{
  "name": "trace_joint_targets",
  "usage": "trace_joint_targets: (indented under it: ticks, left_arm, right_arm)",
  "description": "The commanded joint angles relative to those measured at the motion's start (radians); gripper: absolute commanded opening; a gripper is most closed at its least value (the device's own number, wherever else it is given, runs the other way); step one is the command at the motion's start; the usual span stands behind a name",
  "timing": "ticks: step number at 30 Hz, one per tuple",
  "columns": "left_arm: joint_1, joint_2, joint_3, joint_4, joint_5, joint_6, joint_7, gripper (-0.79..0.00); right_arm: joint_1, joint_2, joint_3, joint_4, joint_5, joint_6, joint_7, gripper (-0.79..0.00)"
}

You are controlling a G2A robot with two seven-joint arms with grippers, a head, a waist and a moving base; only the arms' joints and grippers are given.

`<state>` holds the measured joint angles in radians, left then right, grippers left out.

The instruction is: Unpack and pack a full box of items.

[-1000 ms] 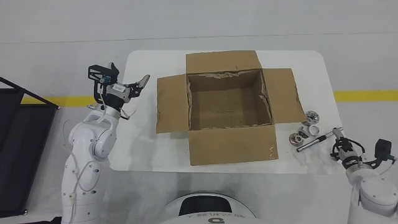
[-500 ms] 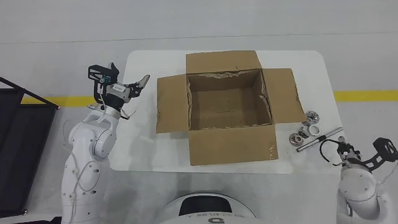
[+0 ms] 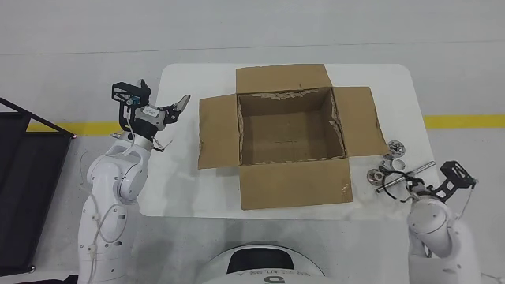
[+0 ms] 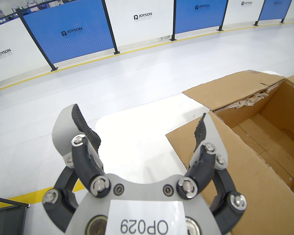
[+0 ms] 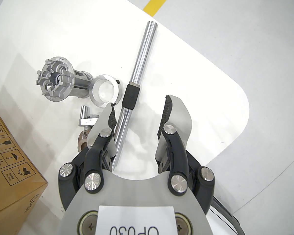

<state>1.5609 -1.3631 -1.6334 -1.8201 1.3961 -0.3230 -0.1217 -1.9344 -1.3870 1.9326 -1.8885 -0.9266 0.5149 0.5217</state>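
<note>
Both open: right gripper (image 5: 139, 101) above steel rod (image 5: 144, 50) (left gripper (image 4: 139, 111) near box (image 4: 235, 91)).

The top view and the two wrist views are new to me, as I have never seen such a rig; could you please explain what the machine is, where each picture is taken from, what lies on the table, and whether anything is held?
This is a two-armed robot working at a white table. The top view looks down from a camera above its arms. Each wrist view looks along one arm at that arm's own gripper. On the table sits an open cardboard box with its flaps spread out. Beside it, on the robot's right, lie metal parts: a long rod with a black band, a flanged hub, a ring and smaller pieces. The left gripper is open and holds nothing, next to one of the box's flaps. The right gripper is open over the rod, which runs between its fingers without being gripped.
</note>
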Motion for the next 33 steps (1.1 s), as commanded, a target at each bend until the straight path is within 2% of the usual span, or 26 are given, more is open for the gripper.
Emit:
trace_joint_targets:
  ticks: [1, 9, 20, 33]
  left_arm:
    - [0.0, 0.0, 0.0, 0.0, 0.0, 0.0, 0.0, 0.0]
    - [0.0, 0.0, 0.0, 0.0, 0.0, 0.0, 0.0, 0.0]
    - [0.0, 0.0, 0.0, 0.0, 0.0, 0.0, 0.0, 0.0]
    - [0.0, 0.0, 0.0, 0.0, 0.0, 0.0, 0.0, 0.0]
  right_arm:
    - [0.01, 0.0, -0.011, 0.01, -0.019, 0.008, 0.0, -0.413]
    - [0.057, -0.001, -0.063, 0.048, -0.088, 0.055, 0.004, -0.413]
    - [0.116, 0.001, -0.069, 0.099, -0.138, 0.099, 0.027, -0.422]
    - [0.16, 0.001, -0.086, 0.147, -0.187, 0.128, 0.05, -0.483]
